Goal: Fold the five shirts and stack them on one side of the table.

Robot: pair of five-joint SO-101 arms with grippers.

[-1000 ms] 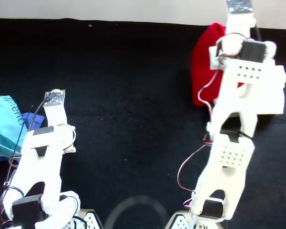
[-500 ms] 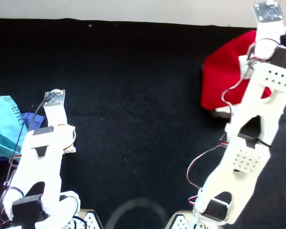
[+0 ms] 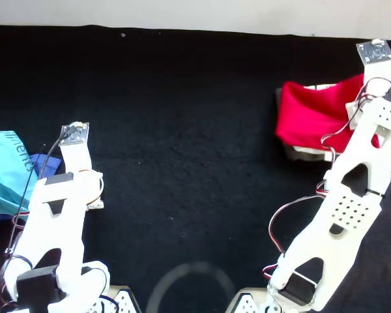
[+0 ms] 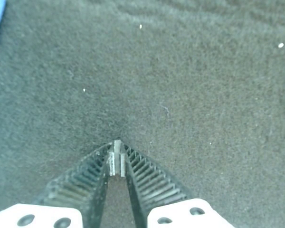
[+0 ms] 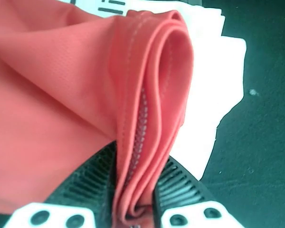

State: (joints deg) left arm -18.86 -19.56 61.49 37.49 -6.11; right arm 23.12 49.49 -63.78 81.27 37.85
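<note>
Step in hand: stacking.

- The red shirt [image 3: 309, 117], folded, lies on the white shirt [image 3: 305, 152] at the far right of the surface [image 3: 182, 98]. White edges show beneath it on the near and far sides.
- The right gripper [image 5: 135, 166] is closed on the red shirt: several layers of the folded hem are pinched between the jaws. The white shirt is seen just beyond the hem in the right wrist view.
- The left gripper [image 4: 116, 152] is closed on nothing, its tips together just above bare surface at the left.
- The cyan shirt [image 3: 6, 173] is bunched at the left edge, with the blue shirt [image 3: 45, 164] partly under it. Both are judged unfolded.

Judgement: the red shirt is taken as placed but not yet released, so roughly two shirts are stacked.

Next move: the jaws should be opened and the right arm drawn back along the line of the hem. The layers could be dragged open or the red shirt pulled off the white one if a jaw catches. The cyan shirt would then be spread out at mid-surface.
</note>
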